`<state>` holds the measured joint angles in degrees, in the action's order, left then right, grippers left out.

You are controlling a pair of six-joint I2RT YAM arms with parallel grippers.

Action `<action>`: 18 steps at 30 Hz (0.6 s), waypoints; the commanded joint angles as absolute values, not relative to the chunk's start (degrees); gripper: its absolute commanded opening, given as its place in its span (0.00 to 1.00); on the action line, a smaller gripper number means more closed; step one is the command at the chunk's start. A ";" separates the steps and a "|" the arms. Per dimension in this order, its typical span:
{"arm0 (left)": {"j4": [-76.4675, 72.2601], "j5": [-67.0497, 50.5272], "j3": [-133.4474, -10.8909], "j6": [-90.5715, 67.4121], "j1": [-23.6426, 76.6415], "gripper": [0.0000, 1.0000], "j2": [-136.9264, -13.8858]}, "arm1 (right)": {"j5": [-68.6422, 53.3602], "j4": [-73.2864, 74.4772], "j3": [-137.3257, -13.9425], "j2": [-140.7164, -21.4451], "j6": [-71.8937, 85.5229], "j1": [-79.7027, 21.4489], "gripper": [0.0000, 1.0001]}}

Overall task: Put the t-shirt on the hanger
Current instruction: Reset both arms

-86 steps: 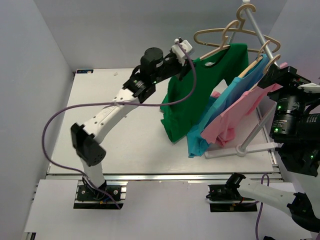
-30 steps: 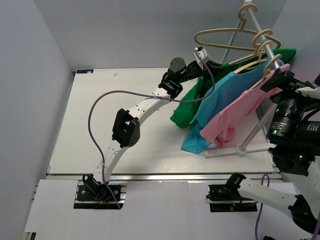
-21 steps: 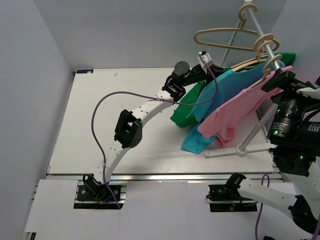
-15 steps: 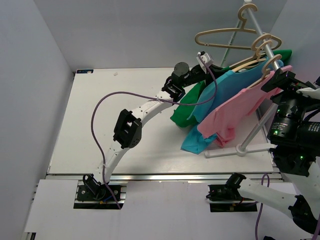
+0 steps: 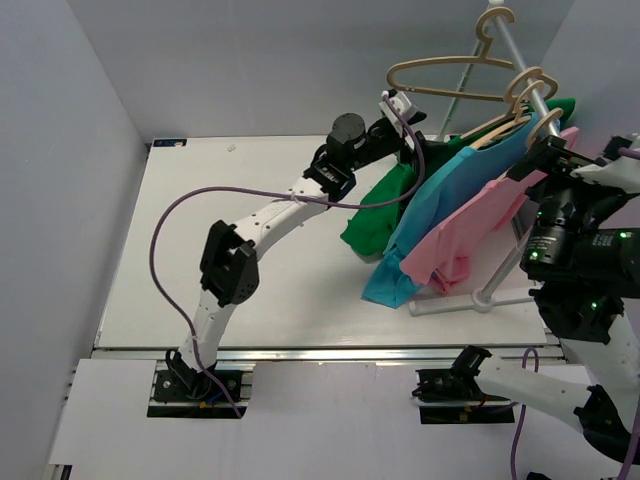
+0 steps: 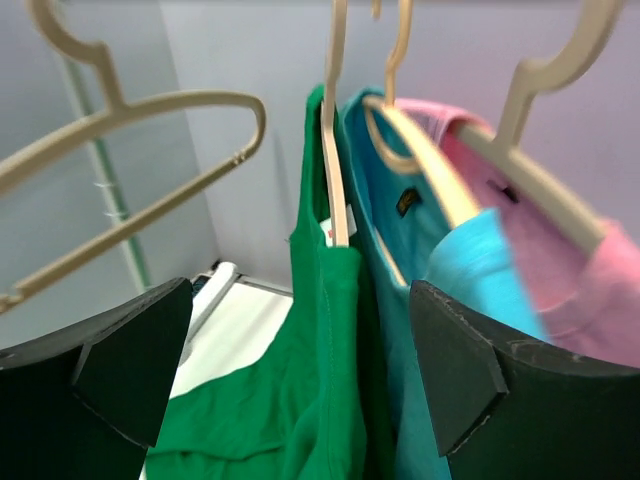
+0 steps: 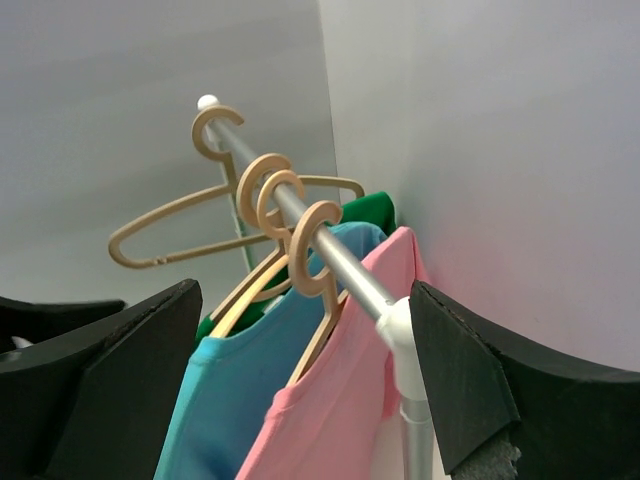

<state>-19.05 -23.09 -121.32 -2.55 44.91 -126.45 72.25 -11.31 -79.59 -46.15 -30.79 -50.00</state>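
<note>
The green t-shirt (image 5: 383, 212) hangs on a beige hanger (image 6: 336, 170) whose hook sits on the rack's rail (image 7: 335, 250), behind a light blue and a pink garment. In the left wrist view the t-shirt (image 6: 315, 390) fills the space between my fingers without touching either one. My left gripper (image 5: 418, 135) is open at the t-shirt's collar end, with nothing in it. My right gripper (image 7: 310, 390) is open too, just below the rail's near end, its wide jaws framing the hooks and touching nothing.
An empty beige hanger (image 5: 445, 75) hangs at the rail's far end. The light blue garment (image 5: 430, 225) and pink garment (image 5: 465, 225) hang in front of the green one. The rack's white base (image 5: 470, 300) stands on the table's right side, close to the side wall.
My left gripper has opened, let go of the hanger with the t-shirt, and drawn back a little to the left. The right arm has shifted slightly left.
</note>
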 commanded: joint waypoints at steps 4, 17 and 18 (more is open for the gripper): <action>-10.82 -16.80 -114.10 -0.09 45.09 0.98 -106.65 | 73.39 -0.64 -84.98 -51.76 -24.62 -50.19 0.90; 28.26 43.23 -62.25 -34.85 44.47 0.98 -54.68 | 35.52 30.51 -83.00 -69.70 12.82 -50.27 0.89; 30.91 43.33 -60.23 -40.11 44.39 0.98 -53.62 | 32.98 29.11 -80.45 -69.26 14.31 -50.27 0.89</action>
<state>12.51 29.93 -67.11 -23.09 44.51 -54.15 44.66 26.33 -86.06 -69.45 5.17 -50.00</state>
